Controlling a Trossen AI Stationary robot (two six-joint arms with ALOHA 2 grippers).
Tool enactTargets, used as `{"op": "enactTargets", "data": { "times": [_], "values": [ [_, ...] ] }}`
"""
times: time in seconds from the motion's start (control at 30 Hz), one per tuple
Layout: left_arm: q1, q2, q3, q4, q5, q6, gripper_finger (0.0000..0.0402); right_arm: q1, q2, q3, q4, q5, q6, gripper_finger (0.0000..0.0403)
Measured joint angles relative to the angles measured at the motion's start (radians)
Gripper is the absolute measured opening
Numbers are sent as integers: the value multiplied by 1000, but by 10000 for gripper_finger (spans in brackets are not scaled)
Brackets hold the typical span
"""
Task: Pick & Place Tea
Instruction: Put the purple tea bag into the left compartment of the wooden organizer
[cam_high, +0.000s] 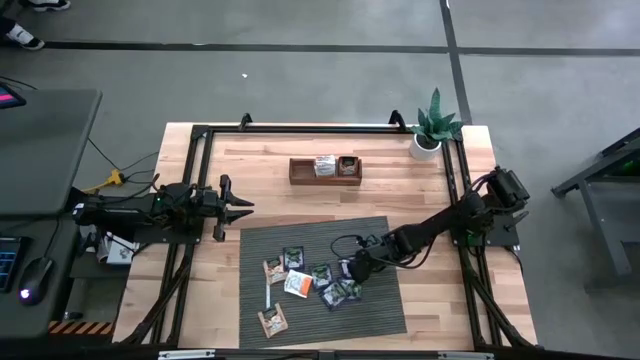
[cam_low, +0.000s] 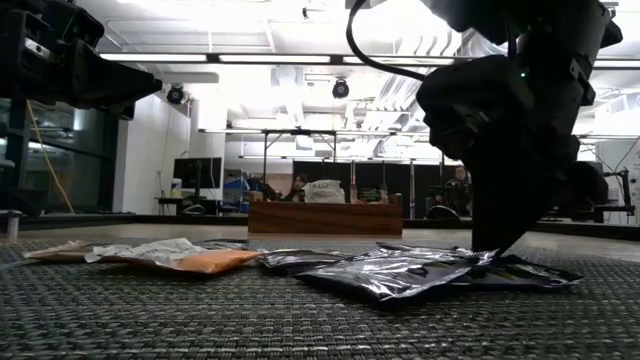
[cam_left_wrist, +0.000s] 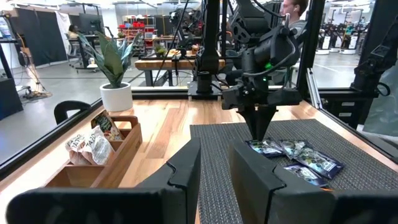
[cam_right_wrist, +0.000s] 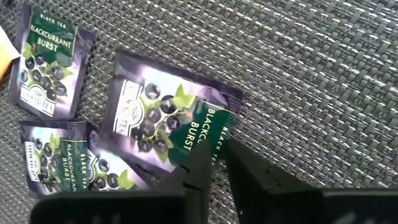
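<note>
A: Why is the right gripper down so low on the grey mat?

B: It is pinching the edge of a dark blackcurrant sachet. The wrist view shows the fingers nearly together over the sachet's corner, which suits something so thin and flat: only an edge can be caught.

A: Is it truly holding it?

B: Probably, but the corner is hidden under the fingertips, so I cannot be sure the grip has bitten. The sachet lies flat on the mat, not lifted.

A: And the other tea?

B: The tea is scattered over the mat, dark, orange and tan sachets, some overlapping. Two more dark ones lie just beside the pinched one, so they could get dragged along with it.

A: Where would it go?

B: I would guess the wooden tray at the far side of the tabletop, which already holds a couple of packets.

A: The left gripper?

B: It waits beyond the mat's left edge, fingers partly apart, holding nothing.
</note>
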Motion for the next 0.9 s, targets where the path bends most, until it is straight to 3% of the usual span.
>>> {"op": "enactTargets", "data": {
  "times": [0.2, 0.57, 0.9],
  "values": [
    [0, 0, 0, 0, 0, 0, 82, 0, 0, -1, -7, -4, -41, 5],
    [0, 0, 0, 0, 0, 0, 82, -3, 3, 45, -35, -50, -172, 1],
    [0, 0, 0, 0, 0, 0, 82, -2, 1, 182, -187, 30, -337, 0]
  ]
}}
